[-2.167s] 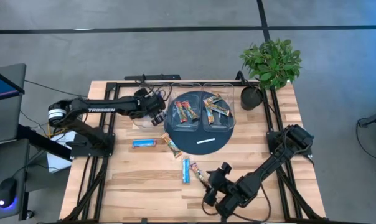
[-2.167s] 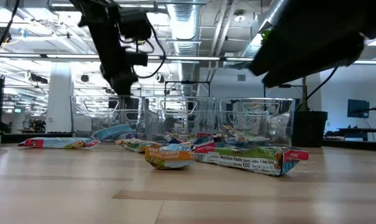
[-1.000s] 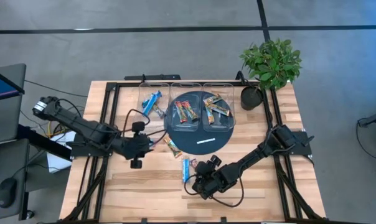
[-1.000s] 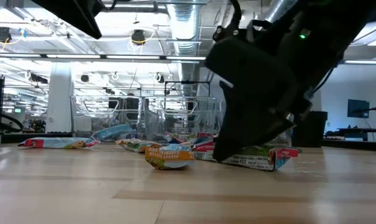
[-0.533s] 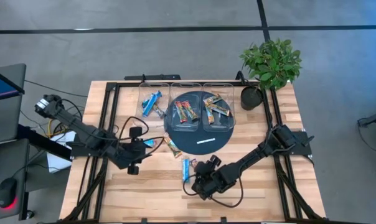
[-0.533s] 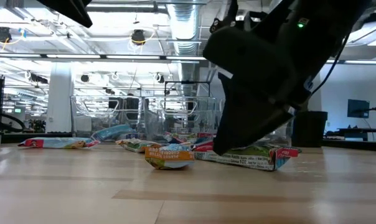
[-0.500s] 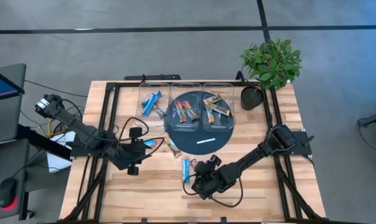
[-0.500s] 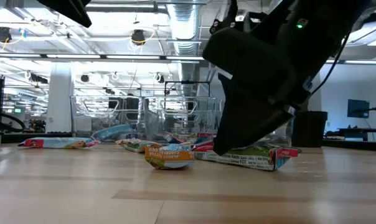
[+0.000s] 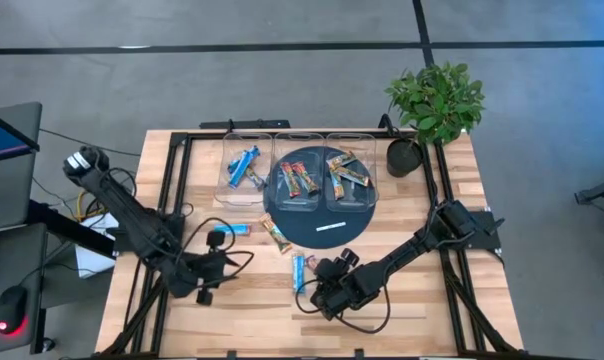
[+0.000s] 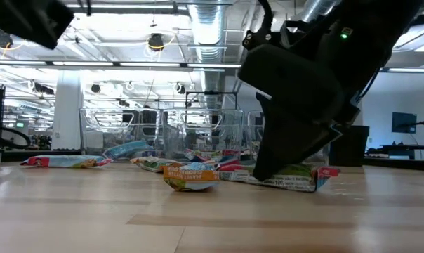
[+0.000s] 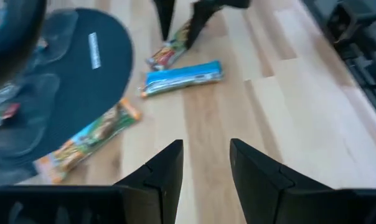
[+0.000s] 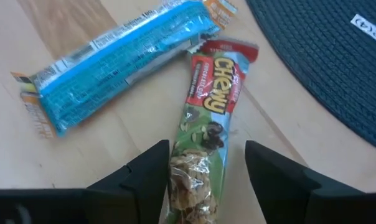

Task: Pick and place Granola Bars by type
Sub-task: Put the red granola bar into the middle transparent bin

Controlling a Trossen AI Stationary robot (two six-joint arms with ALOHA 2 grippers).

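Note:
My right gripper is low over the table near its near edge, open, with one finger on each side of the near end of a green-and-red granola bar that lies flat. A blue bar lies beside it. My left gripper hovers open and holds nothing. It is near-left of another blue bar. An orange-brown bar lies at the edge of the dark mat. Sorted bars sit in three clear bins.
A round dark mat under the bins carries a thin white strip. A potted plant stands at the far right corner. Black frame rails run along both sides. Bare wood lies near the front edge.
My left gripper has drawn back from the blue bar on the left toward the table's near edge, still open; that bar stayed where it lay. My right gripper has come down low over the green-and-red bar, shifting only slightly sideways.

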